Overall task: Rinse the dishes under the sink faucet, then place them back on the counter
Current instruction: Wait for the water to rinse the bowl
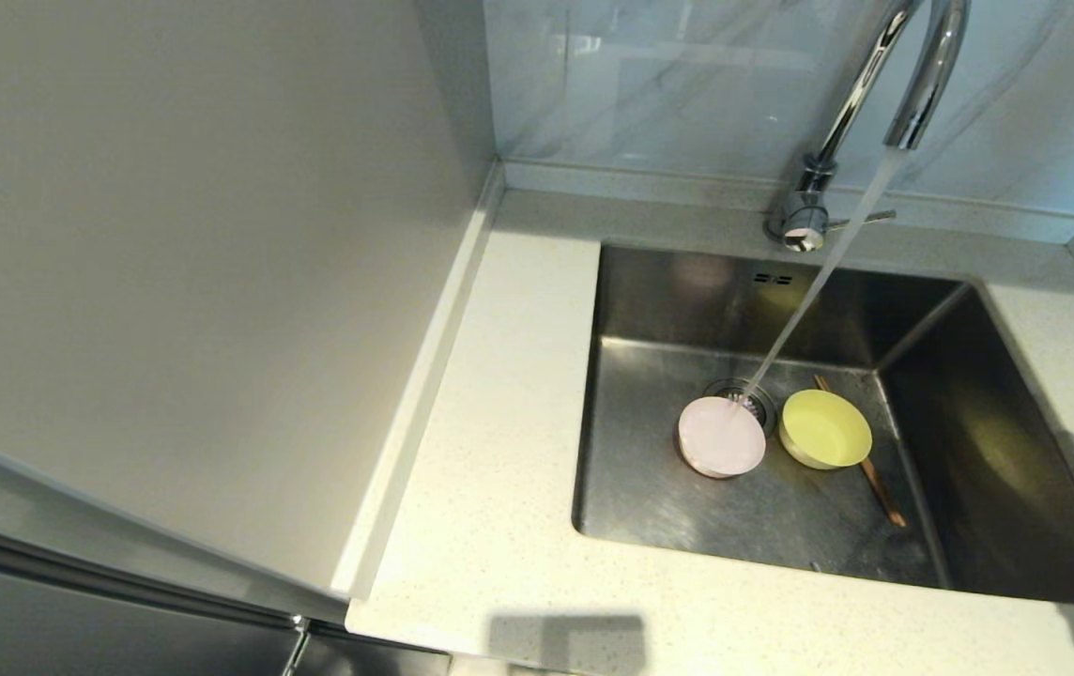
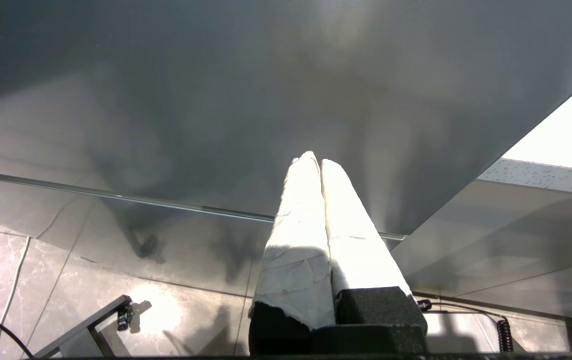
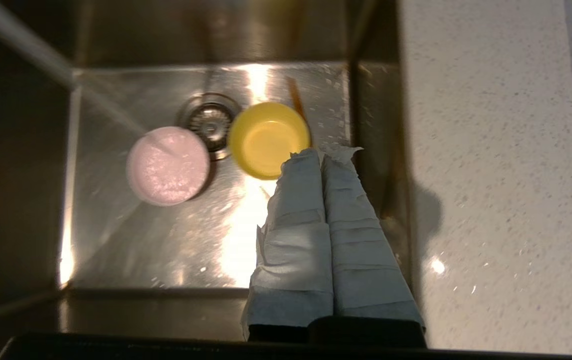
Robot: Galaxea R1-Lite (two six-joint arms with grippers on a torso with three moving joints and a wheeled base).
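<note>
Yellow bowl (image 3: pixel 268 140) just beyond shut jaws

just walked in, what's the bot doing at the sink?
Dish rinsing. The faucet is running, its stream landing on the pink bowl by the drain strainer in the sink. The yellow bowl sits beside it on the chopsticks. The right gripper hangs shut and empty above the basin. The left gripper is parked, shut, low off to the side. Nothing is back on the counter yet.
</note>
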